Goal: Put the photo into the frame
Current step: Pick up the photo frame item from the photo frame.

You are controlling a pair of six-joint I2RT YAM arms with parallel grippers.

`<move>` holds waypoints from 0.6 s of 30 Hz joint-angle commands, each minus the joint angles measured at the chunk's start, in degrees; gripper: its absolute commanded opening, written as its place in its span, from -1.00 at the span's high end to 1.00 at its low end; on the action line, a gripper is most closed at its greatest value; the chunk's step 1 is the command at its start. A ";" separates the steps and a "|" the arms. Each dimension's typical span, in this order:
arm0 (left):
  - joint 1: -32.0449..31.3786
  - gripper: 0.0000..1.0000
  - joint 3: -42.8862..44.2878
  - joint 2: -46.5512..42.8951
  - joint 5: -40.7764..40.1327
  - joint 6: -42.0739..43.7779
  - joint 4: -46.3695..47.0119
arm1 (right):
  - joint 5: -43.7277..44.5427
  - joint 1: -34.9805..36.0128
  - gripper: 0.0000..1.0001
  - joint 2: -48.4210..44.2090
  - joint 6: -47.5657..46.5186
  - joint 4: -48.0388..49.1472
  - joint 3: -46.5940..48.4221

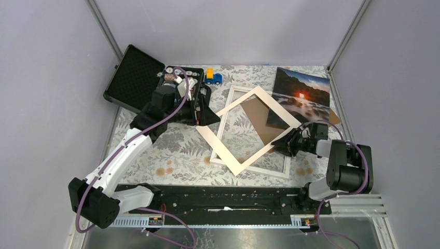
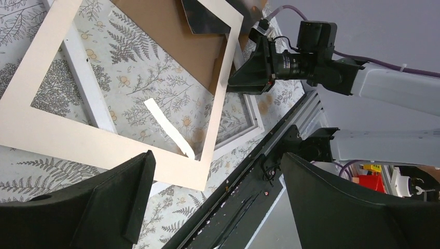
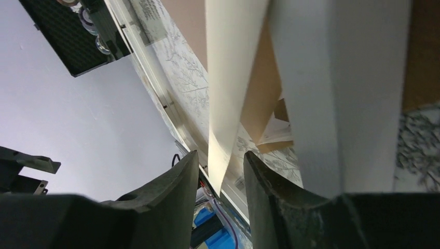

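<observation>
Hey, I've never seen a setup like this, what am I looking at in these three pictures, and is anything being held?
These are two robot arms bolted at the near edge of a table covered in a fern-patterned cloth. One picture looks down from above; the other two come from a camera on each wrist, so each shows its own black fingers.

On the table lie a thin white picture frame, a flat cream mat board with a window cut-out lying askew over it, a brown backing board, a sunset landscape photo, an open black case and a small blue toy truck.

The right gripper has its fingers on either side of the mat board's edge, closing on it. The left gripper hangs open, holding nothing.
</observation>
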 commanded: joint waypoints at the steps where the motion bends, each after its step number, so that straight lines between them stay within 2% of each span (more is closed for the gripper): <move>1: 0.29 -0.98 1.10 -1.09 0.94 -0.70 2.90 | -0.56 1.83 0.12 2.83 4.55 10.94 -2.30; 9: 1.29 -0.98 -2.39 -0.85 -1.45 -0.54 5.73 | 1.86 9.28 0.40 10.01 18.72 35.24 -3.37; 13: 3.21 -0.98 -3.40 -0.90 -2.04 -0.61 6.00 | 2.60 11.79 0.74 12.09 22.74 44.25 -2.26; 15: 4.76 -0.98 -3.49 -1.46 -2.08 -0.77 5.81 | 2.25 11.82 0.96 10.61 23.13 45.29 -1.64; 16: 5.65 -0.98 -3.51 -1.77 -1.97 -0.86 5.80 | 1.67 11.82 1.00 9.44 22.31 44.05 -0.80; 17: 6.65 -0.98 -3.47 -2.00 -1.72 -0.95 5.76 | 0.71 11.82 1.00 7.72 20.46 40.31 0.48; 18: 7.74 -0.98 -3.36 -2.07 -1.28 -1.01 5.63 | -0.28 11.79 1.00 5.81 17.26 32.37 2.65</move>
